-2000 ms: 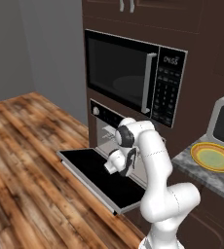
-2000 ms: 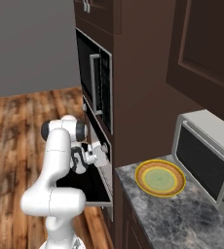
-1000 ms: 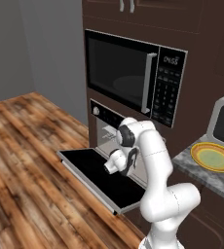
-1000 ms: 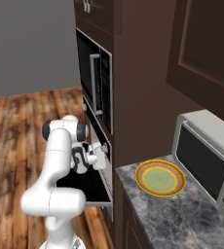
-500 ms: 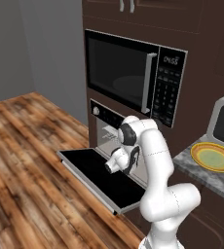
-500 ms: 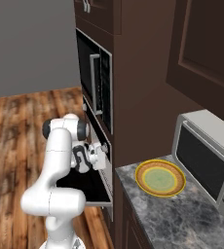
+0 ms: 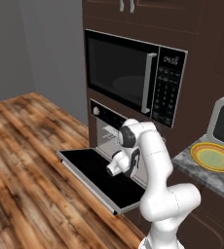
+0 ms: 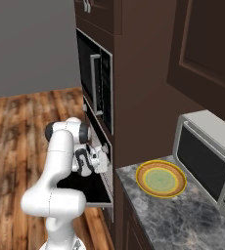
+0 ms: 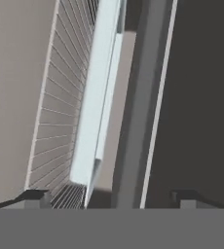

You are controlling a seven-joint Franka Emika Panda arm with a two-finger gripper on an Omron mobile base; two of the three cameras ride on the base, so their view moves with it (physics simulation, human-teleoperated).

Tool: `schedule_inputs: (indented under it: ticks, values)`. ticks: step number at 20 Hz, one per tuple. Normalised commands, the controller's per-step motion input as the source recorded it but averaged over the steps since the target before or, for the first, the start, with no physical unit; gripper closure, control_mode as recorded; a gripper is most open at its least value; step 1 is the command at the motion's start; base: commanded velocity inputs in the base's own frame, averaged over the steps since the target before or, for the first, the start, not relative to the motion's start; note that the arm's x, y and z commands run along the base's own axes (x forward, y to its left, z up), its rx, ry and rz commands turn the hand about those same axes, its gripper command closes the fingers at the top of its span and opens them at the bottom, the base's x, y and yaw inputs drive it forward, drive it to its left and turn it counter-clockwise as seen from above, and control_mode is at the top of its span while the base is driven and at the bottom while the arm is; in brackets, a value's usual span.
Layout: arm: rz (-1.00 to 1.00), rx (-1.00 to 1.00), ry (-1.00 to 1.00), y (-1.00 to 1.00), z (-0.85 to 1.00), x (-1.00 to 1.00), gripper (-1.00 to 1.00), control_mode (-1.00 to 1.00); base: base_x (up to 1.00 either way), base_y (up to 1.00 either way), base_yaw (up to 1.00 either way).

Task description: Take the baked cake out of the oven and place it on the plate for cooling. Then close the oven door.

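Left base view: oven door (image 7: pixel 92 170) lies dropped flat; the tool (image 7: pixel 115 168) hangs above it at the oven (image 7: pixel 106 127) mouth. Right base view: plate (image 8: pixel 160 178) sits on the counter (image 8: pixel 183 219), well apart. Hand view: fingertips (image 9: pixel 33 196) spread wide, empty, facing the wire rack (image 9: pixel 60 121).

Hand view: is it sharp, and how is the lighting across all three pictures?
Hand view: soft and blocky, close on the oven rack, wires smearing together. Left base view: even, flat lighting, a faint reflection in the microwave glass. Right base view: dim brown cabinets, the plate bright and clear.
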Motion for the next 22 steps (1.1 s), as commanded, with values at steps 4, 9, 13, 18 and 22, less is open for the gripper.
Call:
schedule_inputs:
  ticks: [4,9,13,18,22]
  values:
    - [0.00,0.00,-0.02,0.00,-0.22,0.33,-1.00,-1.00,0.00,0.00,0.00]
    - [0.00,0.00,-0.04,-0.12,-0.02,0.34,-1.00,-1.00,0.00,0.00,0.00]
    - [0.00,0.00,-0.01,-0.16,0.00,0.38,-1.00,-1.00,0.00,0.00,0.00]
    - [0.00,0.00,0.00,-0.22,0.00,0.37,-1.00,-1.00,0.00,0.00,0.00]
    - [0.00,0.00,-0.05,-0.14,0.02,0.02,-1.00,-1.00,0.00,0.00,0.00]
